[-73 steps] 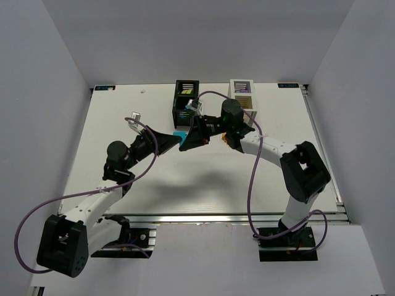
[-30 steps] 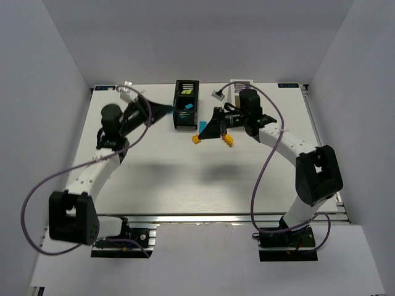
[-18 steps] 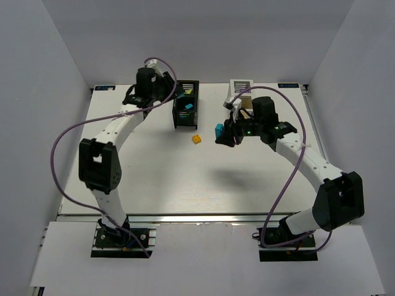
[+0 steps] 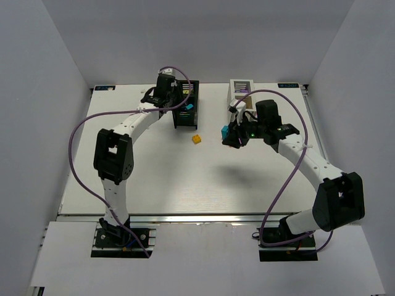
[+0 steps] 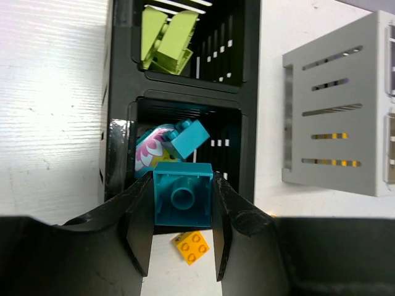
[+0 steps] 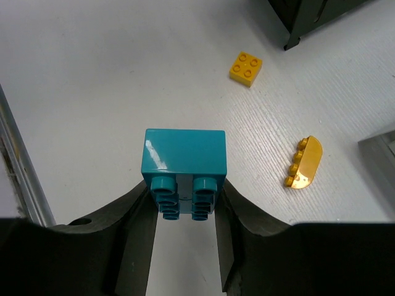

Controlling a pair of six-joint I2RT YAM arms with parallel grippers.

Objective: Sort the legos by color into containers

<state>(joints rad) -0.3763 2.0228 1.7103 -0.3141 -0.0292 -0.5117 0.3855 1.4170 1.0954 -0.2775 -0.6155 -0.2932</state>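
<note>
My left gripper (image 5: 182,185) is shut on a cyan lego (image 5: 182,200), held over the near compartment of the black container (image 5: 118,111). That compartment holds another cyan lego (image 5: 190,137) and a pink-patterned piece (image 5: 148,151). The far compartment holds lime green legos (image 5: 166,40). In the top view the left gripper (image 4: 184,106) hangs at the black container (image 4: 192,89). My right gripper (image 6: 184,188) is shut on a second cyan lego (image 6: 184,163) above the table, left of the white container (image 4: 242,89). A yellow square lego (image 6: 245,68) and an orange curved lego (image 6: 303,162) lie on the table.
The white container (image 5: 345,111) stands to the right of the black one with a gap between them. The yellow square lego (image 4: 197,139) lies in front of the black container. Grey walls enclose the table on three sides.
The left arm has swung down and toward the far side to the black container with its cyan lego. The right arm has drawn back to the right, carrying its cyan lego lower above the table.
</note>
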